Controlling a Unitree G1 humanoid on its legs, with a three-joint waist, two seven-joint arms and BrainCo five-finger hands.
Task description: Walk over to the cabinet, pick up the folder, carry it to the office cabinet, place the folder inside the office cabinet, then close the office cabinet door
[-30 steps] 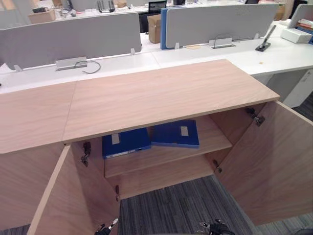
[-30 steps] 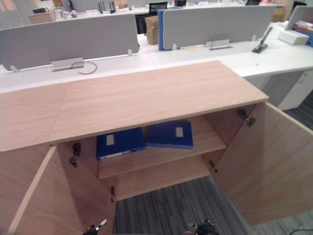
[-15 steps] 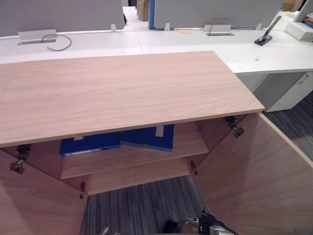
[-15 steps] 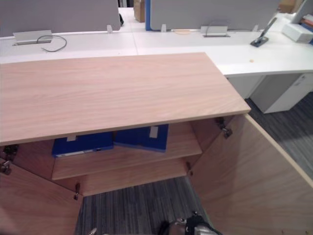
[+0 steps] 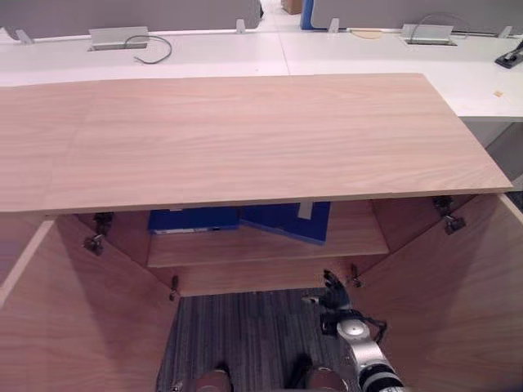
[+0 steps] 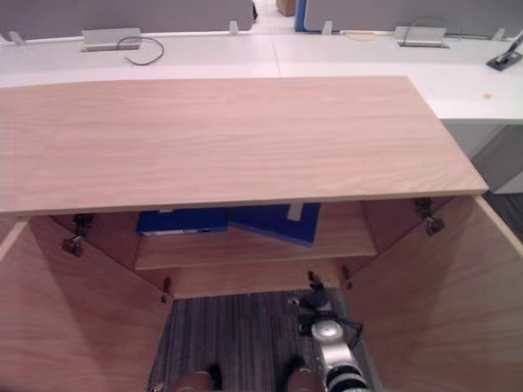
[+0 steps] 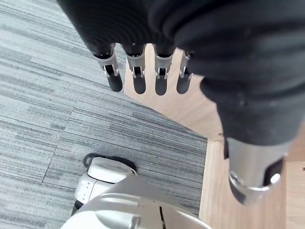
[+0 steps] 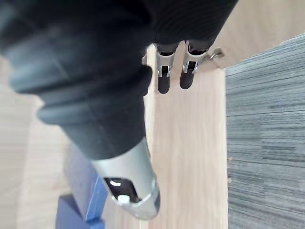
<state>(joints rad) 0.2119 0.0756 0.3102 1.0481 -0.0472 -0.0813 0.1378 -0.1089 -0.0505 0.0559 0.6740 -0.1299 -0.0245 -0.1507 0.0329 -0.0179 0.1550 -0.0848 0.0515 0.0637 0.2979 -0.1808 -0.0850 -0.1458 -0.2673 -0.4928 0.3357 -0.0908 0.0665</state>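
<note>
The left hand (image 7: 139, 76) is hanging with its fingers straight and relaxed, holding nothing, above the grey striped carpet (image 7: 38, 95). The cabinet (image 5: 245, 139) is standing across the middle of the scene in light wood, with a broad flat top. Its two doors are standing open: the left door (image 5: 73, 327) is swinging out to the left, the right door (image 5: 458, 302) to the right. Four metal hinges are showing, two on each side.

Two blue folders are lying flat on the upper shelf (image 5: 270, 251), partly under the top's front edge. The left folder (image 5: 192, 219) is lying square to the shelf. The right folder (image 5: 286, 220) is lying skewed just beside it, one corner reaching towards the shelf's front edge.

The right hand (image 5: 333, 291) is reaching up in front of the opening, below the shelf and apart from both folders, fingers extended and empty.

Behind the cabinet, white desks (image 5: 204, 53) are running across the room, carrying two grey cable trays.
</note>
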